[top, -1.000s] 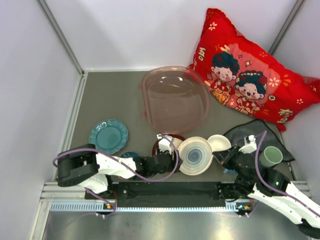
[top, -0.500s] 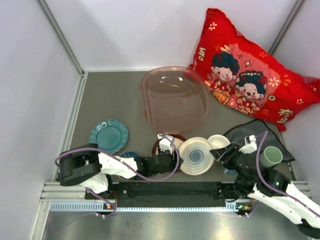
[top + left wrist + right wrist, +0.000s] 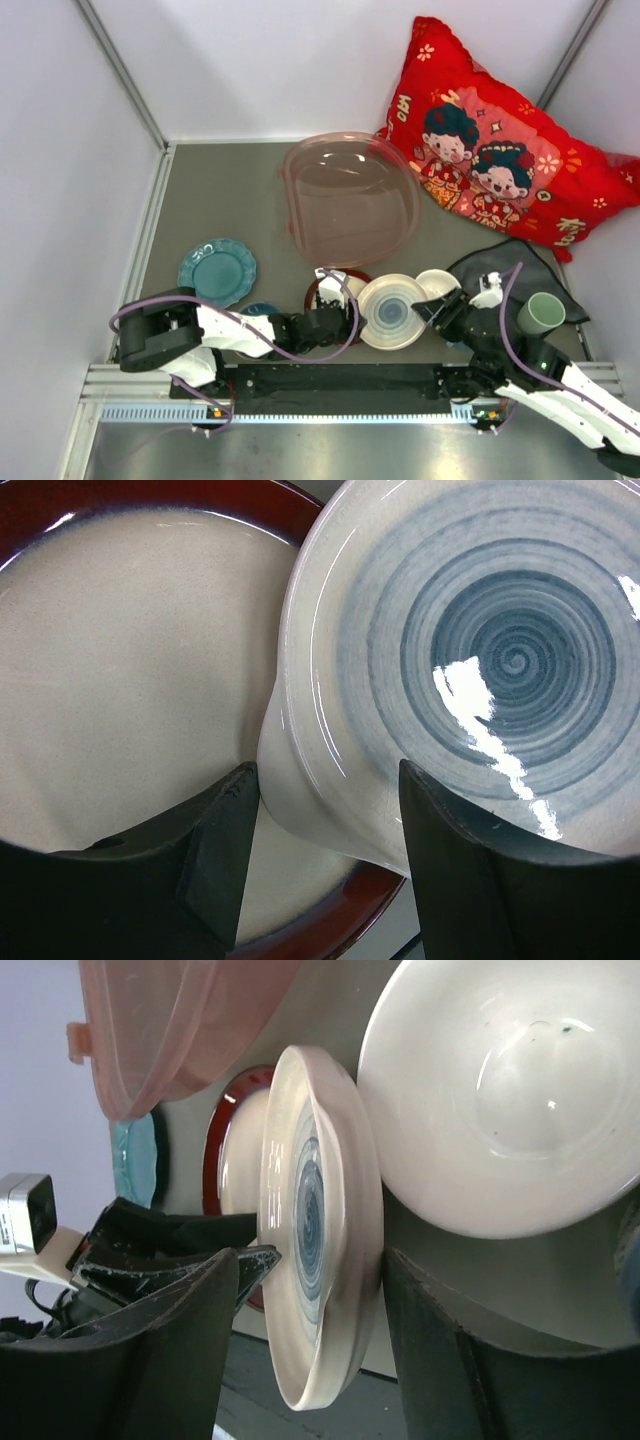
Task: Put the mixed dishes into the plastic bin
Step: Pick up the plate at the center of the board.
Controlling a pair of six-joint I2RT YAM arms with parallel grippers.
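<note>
Plastic bin, far middle of bench: nothing inside, no dish placed yet. Left gripper jaws grasping blue-ringed plate at near edge. Right gripper jaws released, straddling same plate's rim. Teal plate, cream bowl, green cup left to move.

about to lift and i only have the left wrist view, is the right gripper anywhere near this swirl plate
Observer: Yes, the right gripper is open around the swirl plate's far rim.
Operator: anything next to it on that side
Observer: A white bowl lies close by on the plate's right.
Operator: where's the bin
Observer: The pink bin stands farther back, with no dishes in it.
</note>
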